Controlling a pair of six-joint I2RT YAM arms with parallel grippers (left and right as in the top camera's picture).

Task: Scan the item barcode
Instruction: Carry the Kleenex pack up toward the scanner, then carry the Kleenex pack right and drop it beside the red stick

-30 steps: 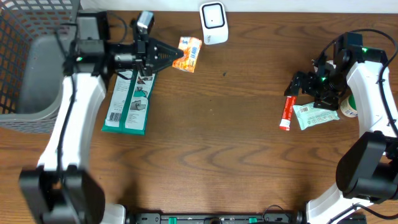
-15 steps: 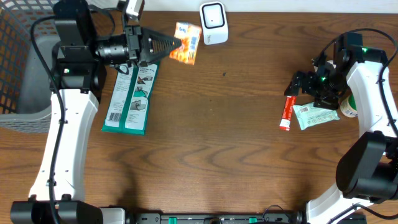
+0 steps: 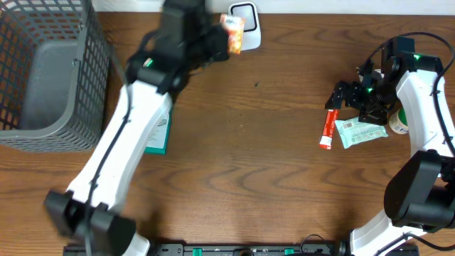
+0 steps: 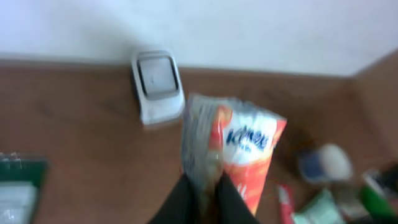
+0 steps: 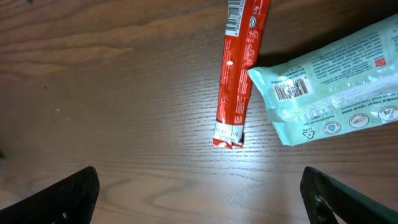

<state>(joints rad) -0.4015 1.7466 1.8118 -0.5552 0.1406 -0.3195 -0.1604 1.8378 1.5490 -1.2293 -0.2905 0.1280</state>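
"Kleenex" reads in blue script, blurred, on the orange-and-white tissue pack (image 4: 245, 152). The red stick pack (image 5: 239, 68) carries a barcode at its 12 o'clock end, and the mint packet (image 5: 336, 81) carries one towards 9 o'clock. Their small print is illegible.

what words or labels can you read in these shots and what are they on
"Kleenex", blurred but legible, on the orange tissue pack held in the left tool.
Red stick packet: barcode and print too small to read.
Pale green wipes pack: barcode and print too small to read.
Green package under the left arm: unreadable.
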